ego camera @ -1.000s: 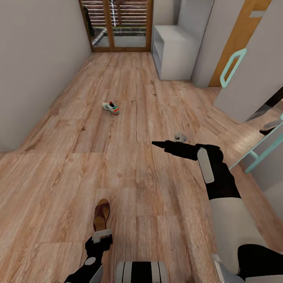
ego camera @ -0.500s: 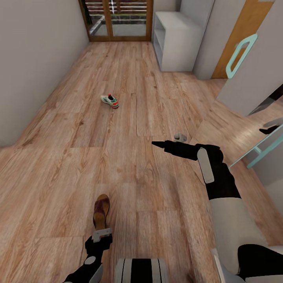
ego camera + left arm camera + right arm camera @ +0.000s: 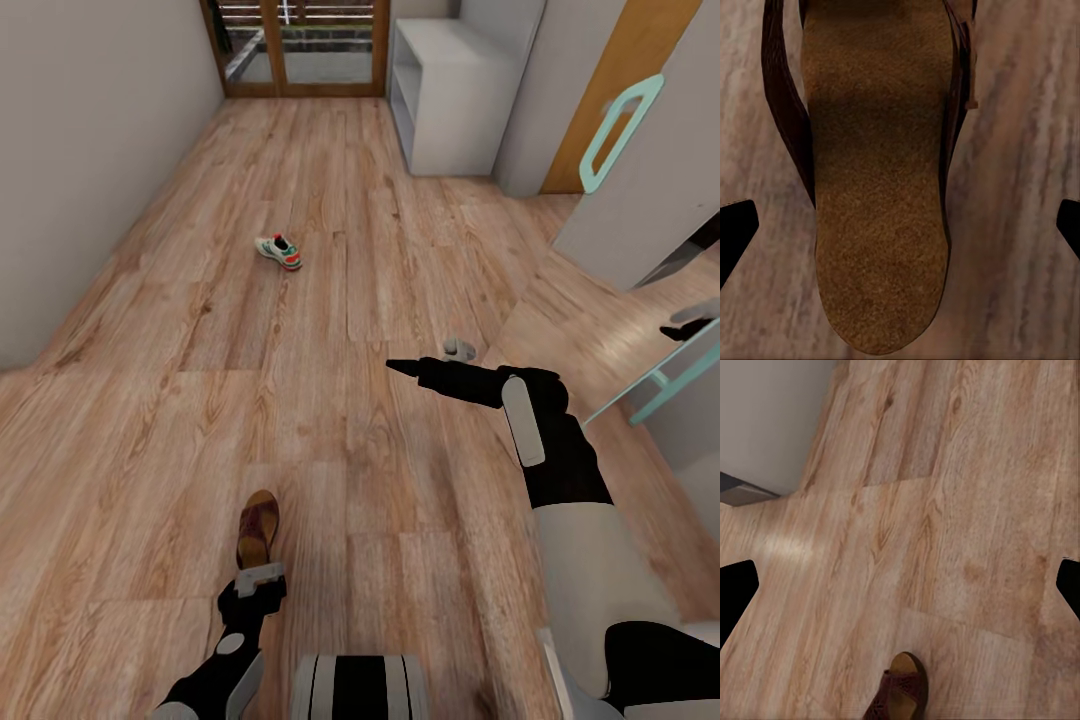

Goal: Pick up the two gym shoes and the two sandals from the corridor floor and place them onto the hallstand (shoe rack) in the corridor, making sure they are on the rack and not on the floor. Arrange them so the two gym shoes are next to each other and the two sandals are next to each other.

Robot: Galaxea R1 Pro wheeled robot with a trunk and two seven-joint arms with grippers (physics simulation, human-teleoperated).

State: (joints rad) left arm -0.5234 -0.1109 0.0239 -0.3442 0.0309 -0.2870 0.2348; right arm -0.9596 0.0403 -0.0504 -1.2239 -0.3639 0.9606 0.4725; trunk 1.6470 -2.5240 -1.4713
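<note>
With nothing racked on the hallstand (image 3: 445, 100) yet, the spread left gripper (image 3: 256, 578) is hovering over a sandal (image 3: 877, 187), one gym shoe (image 3: 279, 251) lying nearer the hallstand, and the right gripper (image 3: 400, 366) is also hanging spread and empty.

The left claw (image 3: 258, 577) has drawn back — lower over the sandal (image 3: 258, 528).

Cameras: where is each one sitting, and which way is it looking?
Head view: up on the head, looking down the corridor floor; both arms show, the left claw over a sandal.
Left wrist view: by the left claw, looking straight down at the sandal; open fingertips show.
Right wrist view: by the right claw, facing the floor; fingertips show.
All three share the sandal.
</note>
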